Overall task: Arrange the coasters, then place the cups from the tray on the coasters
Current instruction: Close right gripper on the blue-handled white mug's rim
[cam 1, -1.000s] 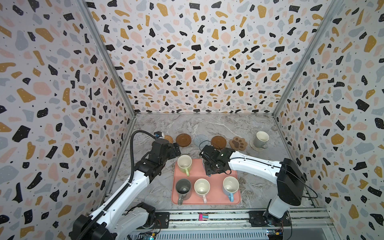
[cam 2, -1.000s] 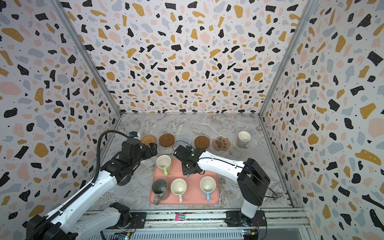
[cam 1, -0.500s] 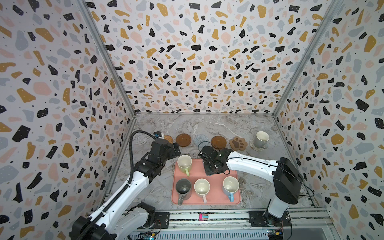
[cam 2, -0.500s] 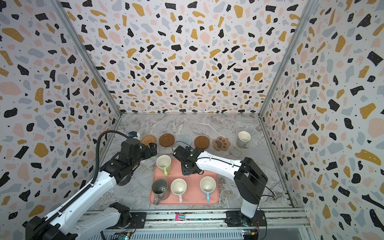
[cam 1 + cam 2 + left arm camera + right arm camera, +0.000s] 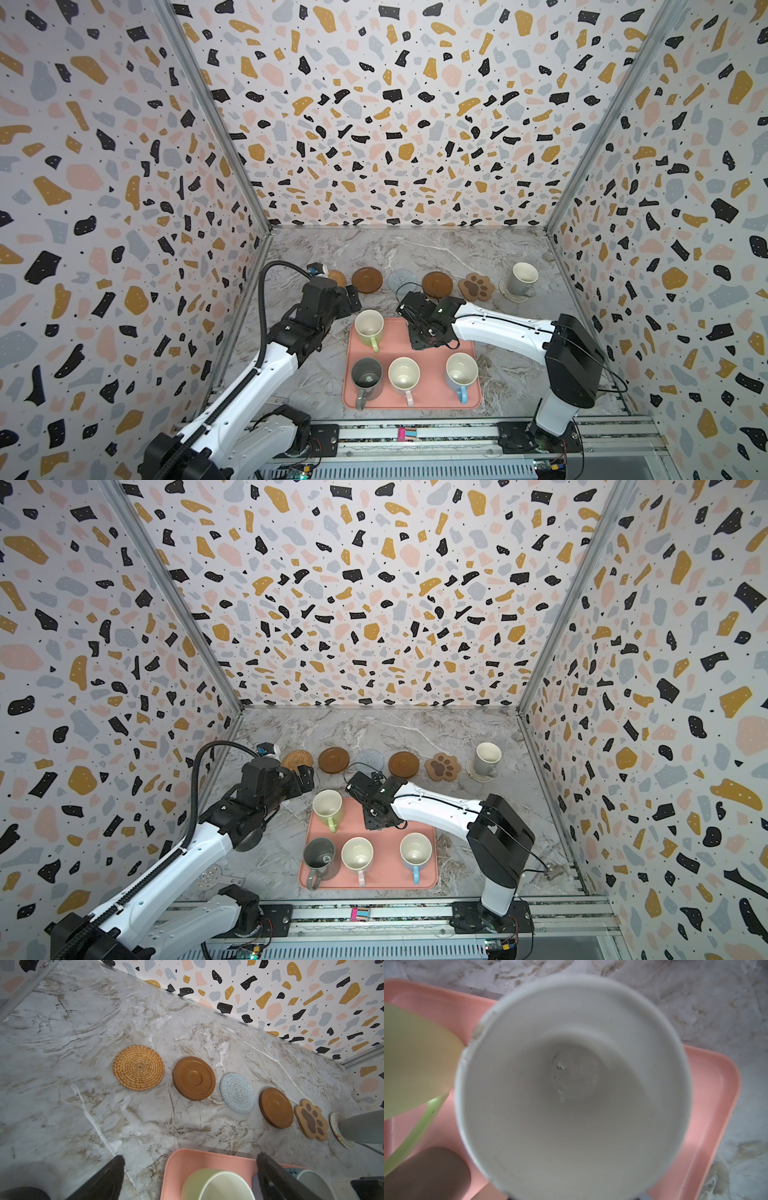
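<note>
Your left gripper [image 5: 190,1158] has its fingers [image 5: 116,1174] spread wide, holding nothing. The light green handled ceramic mug [image 5: 216,1185] shows in the gap between them, on the salmon-pink rectangular tray [image 5: 434,395]. Your right gripper [image 5: 424,332] hangs directly over a white-lined ceramic mug [image 5: 571,1084] on that tray. Its fingers are partly open, but you cannot tell their grip.

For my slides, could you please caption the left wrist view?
Open left gripper near the tray's green cup; beyond, six coasters in a row, one under a grey cup.
</note>
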Robot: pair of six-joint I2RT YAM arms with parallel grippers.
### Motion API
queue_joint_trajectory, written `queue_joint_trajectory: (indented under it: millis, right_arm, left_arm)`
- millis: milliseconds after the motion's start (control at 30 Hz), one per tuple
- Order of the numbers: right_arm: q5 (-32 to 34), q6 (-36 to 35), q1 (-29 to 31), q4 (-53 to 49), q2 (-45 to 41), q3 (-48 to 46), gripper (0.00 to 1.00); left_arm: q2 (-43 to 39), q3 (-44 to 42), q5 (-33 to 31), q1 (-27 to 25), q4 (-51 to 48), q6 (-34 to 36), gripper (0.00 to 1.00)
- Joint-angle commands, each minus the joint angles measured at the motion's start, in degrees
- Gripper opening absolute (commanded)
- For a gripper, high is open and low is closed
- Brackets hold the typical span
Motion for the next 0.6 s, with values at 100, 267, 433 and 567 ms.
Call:
queue_joint_trajectory:
  millis: [100, 267, 433, 567]
  right_arm:
    - [2.04, -1.04, -0.76, -2.05, -0.73, -0.1, 0.4]
    - [1.61, -1.55, -0.84, -1.39, -0.33, 0.59, 0.39]
    - [1.43, -1.65, -0.81, -1.11, 0.36, 0.46, 0.37]
    - [1.95, -1.5, -0.72, -1.26, 0.27, 0.37, 0.34]
  left_arm:
    - [0.21, 0.21, 0.3, -0.25, 1.0, 0.52, 0.99]
    - [0.29, 0.36, 0.24, -0.21, 1.03, 0.6, 1.0]
    - [0.1, 0.18, 0.13, -0.19, 0.81, 0.67, 0.99]
    - [-0.59, -0.33, -0.14, -0.24, 0.75, 0.46, 1.0]
